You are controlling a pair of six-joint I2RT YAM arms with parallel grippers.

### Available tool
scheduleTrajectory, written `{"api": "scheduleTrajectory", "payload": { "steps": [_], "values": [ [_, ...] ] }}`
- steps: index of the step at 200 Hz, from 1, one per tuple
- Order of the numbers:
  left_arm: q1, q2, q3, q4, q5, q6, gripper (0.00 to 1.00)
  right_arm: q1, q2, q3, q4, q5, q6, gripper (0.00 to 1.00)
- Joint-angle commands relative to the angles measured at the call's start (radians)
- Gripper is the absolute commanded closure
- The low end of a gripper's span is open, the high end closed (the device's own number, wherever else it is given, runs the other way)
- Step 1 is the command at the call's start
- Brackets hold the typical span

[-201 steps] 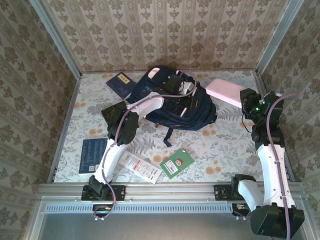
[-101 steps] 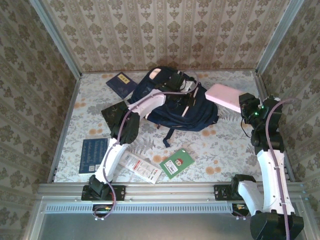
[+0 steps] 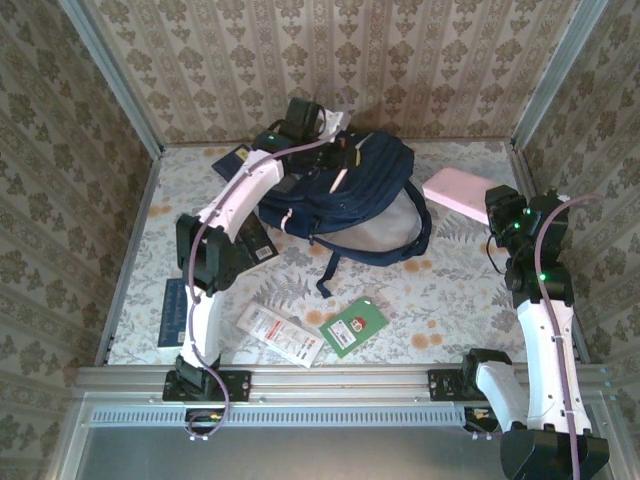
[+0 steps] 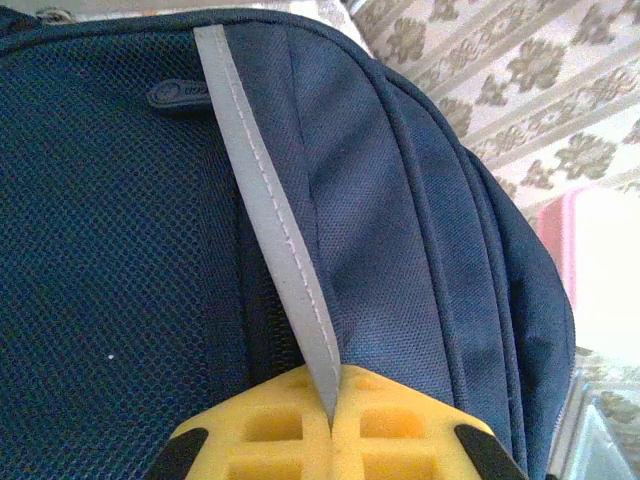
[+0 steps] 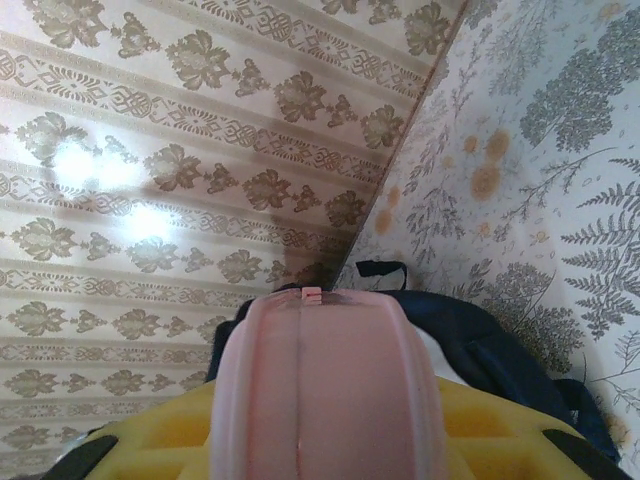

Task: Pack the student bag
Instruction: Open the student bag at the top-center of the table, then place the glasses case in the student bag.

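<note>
Basically, the student bag (image 3: pixel 350 200) lay at the far middle of the bench (image 3: pixel 450 290), with its long axis slanting from the far edge toward the near-right. The left gripper (image 4: pixel 332 395) was pinched together on the bag's pale strip (image 4: pixel 265 190), at the bag's far end by the far edge. That made the left arm the nearer one, already on the bag. The right gripper (image 5: pixel 325 420) was clamped on a pink case (image 3: pixel 455 188) near the right edge, close to the bag's right flank but apart from it. Whether the case touched the bench couldn't be told. From the right gripper the bag lay to the left, so the case likely had to travel leftward across the bag's short side. An open mouth on the bag was visible, so the entry point was clear.
</note>
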State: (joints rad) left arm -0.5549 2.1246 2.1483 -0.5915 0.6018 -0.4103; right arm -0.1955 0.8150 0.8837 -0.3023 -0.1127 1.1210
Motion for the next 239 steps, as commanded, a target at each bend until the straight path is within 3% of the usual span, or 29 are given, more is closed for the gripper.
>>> {"api": "scheduleTrajectory", "payload": {
  "steps": [1,48,137,193,203,220,239],
  "values": [
    [0.007,-0.075,0.066,0.074,0.097,-0.036,1.00,0.003,-0.024,-0.029,0.055,0.013,-0.002,0.78],
    [0.024,-0.086,0.117,0.099,0.186,-0.082,1.00,0.068,0.140,-0.095,0.310,-0.174,0.077,0.78],
    [0.034,-0.140,0.099,0.222,0.271,-0.209,1.00,0.335,0.451,-0.049,0.577,-0.011,0.063,0.76],
    [0.061,-0.153,0.060,0.318,0.314,-0.298,1.00,0.509,0.814,0.185,0.672,0.031,0.075,0.74],
    [0.067,-0.152,0.053,0.330,0.319,-0.308,1.00,0.544,0.879,0.248,0.651,0.040,0.062,0.68],
    [0.081,-0.154,0.040,0.343,0.325,-0.323,1.00,0.598,0.977,0.359,0.551,0.048,0.027,0.38],
    [0.092,-0.161,0.017,0.379,0.333,-0.353,1.00,0.609,1.005,0.376,0.506,0.058,0.018,0.22]
  ]
}}
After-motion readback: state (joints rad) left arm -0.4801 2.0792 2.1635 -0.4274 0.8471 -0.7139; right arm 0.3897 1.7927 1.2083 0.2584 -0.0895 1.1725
